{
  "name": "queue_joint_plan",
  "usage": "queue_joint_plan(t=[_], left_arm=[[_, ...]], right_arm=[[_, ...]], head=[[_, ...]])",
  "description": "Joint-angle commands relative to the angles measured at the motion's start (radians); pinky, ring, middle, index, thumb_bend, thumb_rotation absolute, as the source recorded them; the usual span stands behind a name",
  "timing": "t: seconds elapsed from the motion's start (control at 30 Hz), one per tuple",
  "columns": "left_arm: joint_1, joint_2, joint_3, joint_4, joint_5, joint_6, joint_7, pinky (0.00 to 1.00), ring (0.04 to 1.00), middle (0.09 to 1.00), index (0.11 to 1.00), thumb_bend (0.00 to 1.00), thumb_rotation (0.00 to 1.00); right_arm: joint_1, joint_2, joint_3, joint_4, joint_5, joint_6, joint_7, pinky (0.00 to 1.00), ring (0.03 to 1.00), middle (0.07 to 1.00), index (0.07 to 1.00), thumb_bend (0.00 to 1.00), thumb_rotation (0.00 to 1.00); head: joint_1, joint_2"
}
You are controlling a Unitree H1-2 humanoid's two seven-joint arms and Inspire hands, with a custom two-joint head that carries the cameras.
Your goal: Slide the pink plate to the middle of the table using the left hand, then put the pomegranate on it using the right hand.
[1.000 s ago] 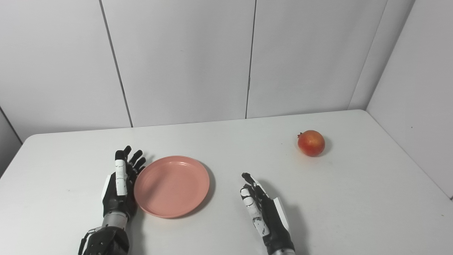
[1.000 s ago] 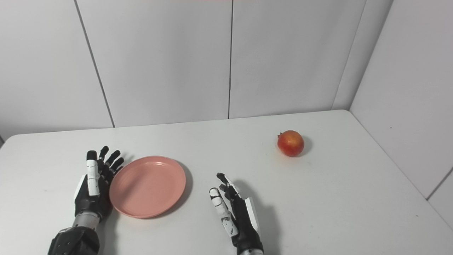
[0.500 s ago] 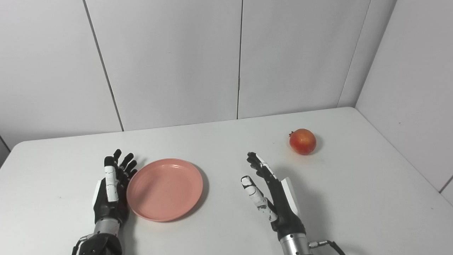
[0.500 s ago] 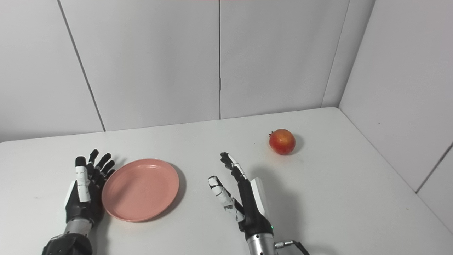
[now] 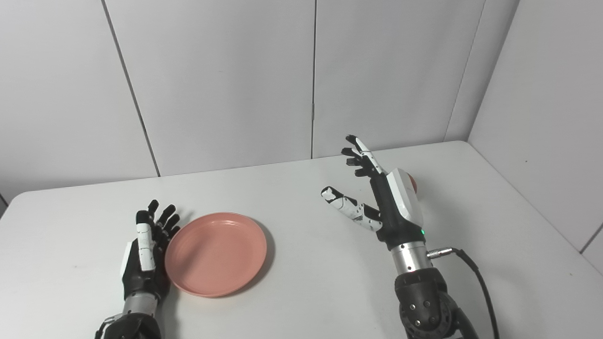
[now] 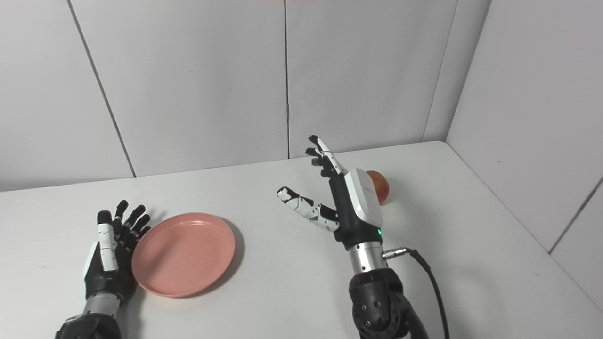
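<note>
**Fingers spread on both hands, pomegranate half hidden behind the right one**

Fingers (image 5: 360, 153) of the right hand (image 5: 384, 197) are spread wide and hold nothing; the thumb juts out to the left while the rest point up and toward the far wall. That hand is raised above the white counter (image 5: 494, 245), right of center, with its white back plate turned toward the right wall and a black cable trailing from the wrist.

Just behind it, on the far right part of the counter, sits the pomegranate (image 6: 381, 186). In the right eye view about half of the red fruit shows past the hand's back plate; in the left eye view only a sliver peeks out. The hand appears to be apart from the fruit, though the overlap makes that hard to judge.

On the near left, the left hand (image 5: 143, 249) rests low at the counter with its fingers apart and extended toward the far side, gripping nothing. Its inner edge lies right against the left rim of the pink plate (image 5: 216, 254), which lies flat and empty on the counter, left of center.
</note>
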Motion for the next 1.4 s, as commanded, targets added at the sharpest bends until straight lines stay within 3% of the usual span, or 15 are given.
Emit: queue_joint_plan(t=[0.0, 0.13, 0.37, 0.93, 1.37], left_arm=[[-0.017, 0.003, -0.001, 0.015, -0.008, 0.003, -0.004, 0.94, 0.930, 0.921, 1.000, 0.94, 1.00], [-0.017, 0.002, 0.004, 0.020, -0.022, 0.005, -0.012, 0.95, 0.940, 0.927, 1.000, 0.92, 1.00], [-0.013, -0.005, 0.008, 0.010, -0.042, 0.028, -0.009, 0.94, 0.929, 0.919, 1.000, 0.91, 1.00], [-0.007, -0.011, 0.005, 0.000, -0.053, 0.019, -0.007, 0.94, 0.916, 0.902, 1.000, 0.94, 0.98], [0.001, -0.013, 0.002, -0.017, -0.058, 0.021, -0.015, 0.93, 0.913, 0.900, 1.000, 0.92, 0.98]], right_arm=[[-0.069, -0.043, 0.000, 0.018, -0.072, -0.023, -0.023, 0.65, 0.751, 0.815, 0.886, 0.79, 0.93], [-0.123, -0.124, 0.023, 0.084, -0.227, -0.045, -0.071, 0.70, 0.794, 0.840, 0.884, 0.79, 0.91], [-0.197, -0.219, 0.041, 0.196, -0.311, -0.032, -0.085, 0.78, 0.800, 0.816, 0.834, 0.82, 0.89], [-0.292, -0.311, 0.066, 0.451, -0.336, -0.015, -0.089, 0.78, 0.788, 0.799, 0.799, 0.79, 0.82], [-0.324, -0.324, 0.067, 0.601, -0.274, 0.013, -0.078, 0.74, 0.774, 0.790, 0.752, 0.78, 0.76]], head=[[0.001, 0.001], [0.003, -0.002], [0.012, -0.011], [0.025, -0.015], [0.035, -0.011]])
